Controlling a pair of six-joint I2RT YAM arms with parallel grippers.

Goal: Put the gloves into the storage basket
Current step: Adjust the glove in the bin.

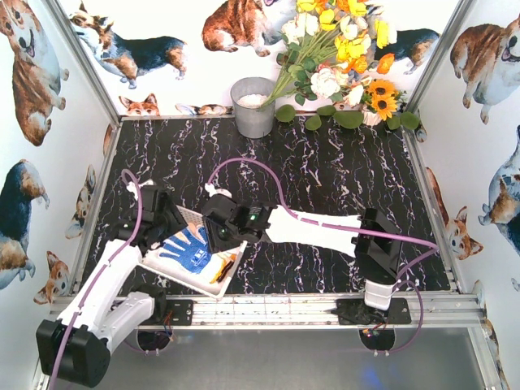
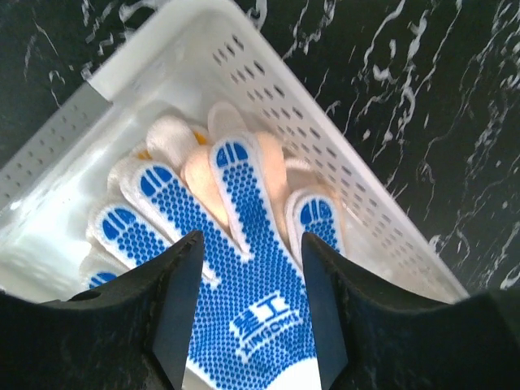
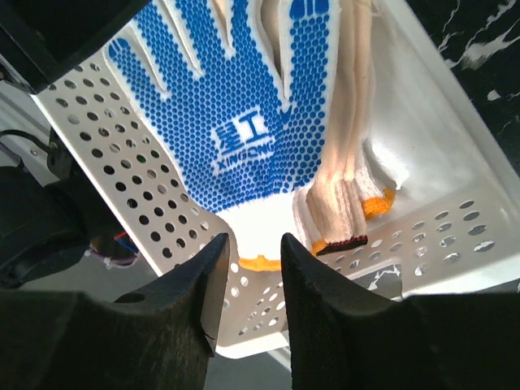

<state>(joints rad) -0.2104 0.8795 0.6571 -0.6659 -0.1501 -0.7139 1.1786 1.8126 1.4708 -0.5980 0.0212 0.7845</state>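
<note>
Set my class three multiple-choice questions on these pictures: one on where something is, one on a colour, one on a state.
1. Where does the dotted glove lie?
A on a shelf
B in the basket
C on a chair

2. What colour are its dots?
A red
B green
C blue

3. How do the left jaws stand?
A open, holding nothing
B shut on a glove
C shut on a cuff

Answers:
1 B: the basket's slotted walls surround the glove.
2 C: blue dots cover its palm and fingers.
3 A: the left wrist view shows the jaws spread apart with the glove lying below the gap.
</note>
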